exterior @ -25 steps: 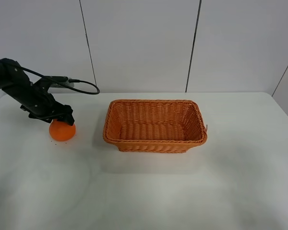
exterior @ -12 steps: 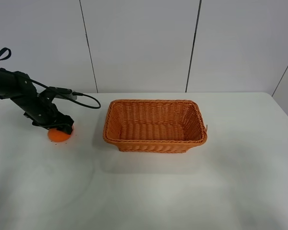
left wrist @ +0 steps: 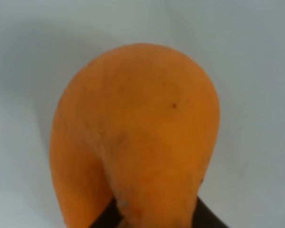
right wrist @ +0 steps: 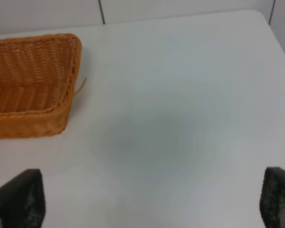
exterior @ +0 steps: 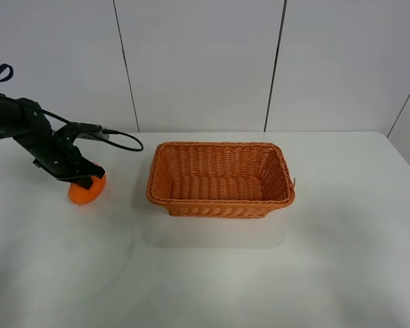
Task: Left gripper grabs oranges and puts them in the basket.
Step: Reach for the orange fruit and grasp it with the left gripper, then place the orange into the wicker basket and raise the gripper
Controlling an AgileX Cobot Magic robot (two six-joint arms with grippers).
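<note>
Left end effector (exterior: pixel 87 179) sits on top of the orange (exterior: pixel 86 192), jaws pinching it, at the left of the tabletop (exterior: pixel 205 273). Basket (exterior: pixel 221 205) lies to its right, well apart, long axis left-right. Left arm is nearer; right end effector (right wrist: pixel 147 199) is spread, on the basket's other side.

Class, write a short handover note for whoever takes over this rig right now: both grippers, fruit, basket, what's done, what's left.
Left gripper: shut on the orange, low over the table, left of the basket.
Right gripper: open, holding nothing, to the basket's right.
Done: orange grasped. The basket is empty.
Left: lift, carry over the basket, release.
</note>
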